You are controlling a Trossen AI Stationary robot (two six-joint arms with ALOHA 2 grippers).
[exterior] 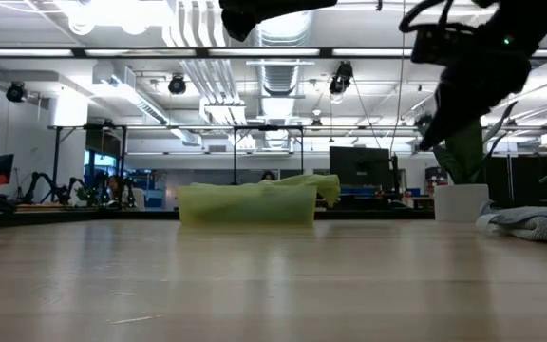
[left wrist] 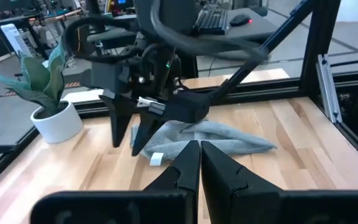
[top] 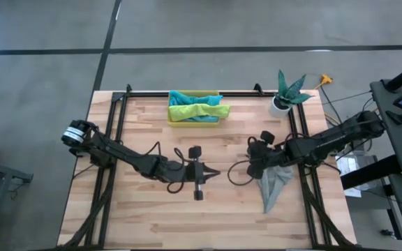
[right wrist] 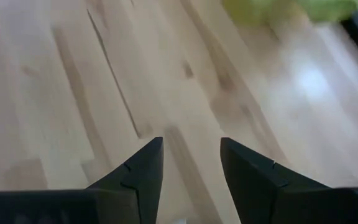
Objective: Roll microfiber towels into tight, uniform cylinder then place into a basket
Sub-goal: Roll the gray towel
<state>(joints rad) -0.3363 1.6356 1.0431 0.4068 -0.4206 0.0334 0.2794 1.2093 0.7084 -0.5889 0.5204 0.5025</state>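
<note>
My right hand (top: 251, 162) hangs over the right half of the worktop (top: 152, 216), its two fingers (right wrist: 138, 168) parted with a clear gap and nothing between them; only bare wood shows past them. Just beside that hand, toward the right edge, the grey towel (top: 273, 183) lies unrolled in a crumpled, pointed heap on the boards, with a small white tag showing at its near edge in my left wrist view. My left hand (top: 215, 171) waits near the middle of the worktop, fingers pressed together and holding nothing, pointing across at the right hand and the grey towel.

At the back edge, a little left of centre, the yellow basket (top: 175, 122) already holds the teal towel (top: 183, 97), the lime green towel (top: 190, 111) and what looks like the light blue towel (top: 218, 110), bunched together; some green cloth droops over its rim in the low view. The white plant pot (top: 279, 104) with its green leaves stands in the back right corner, near my right arm and well apart from the basket. Nothing stands between my right hand and the grey towel.

The worktop is pale wooden planks inside a black metal frame (top: 187, 92). Around it the floor is grey concrete. Beyond the worktop the room is a large workshop with ceiling ducts, strip lights, desks and monitors.
</note>
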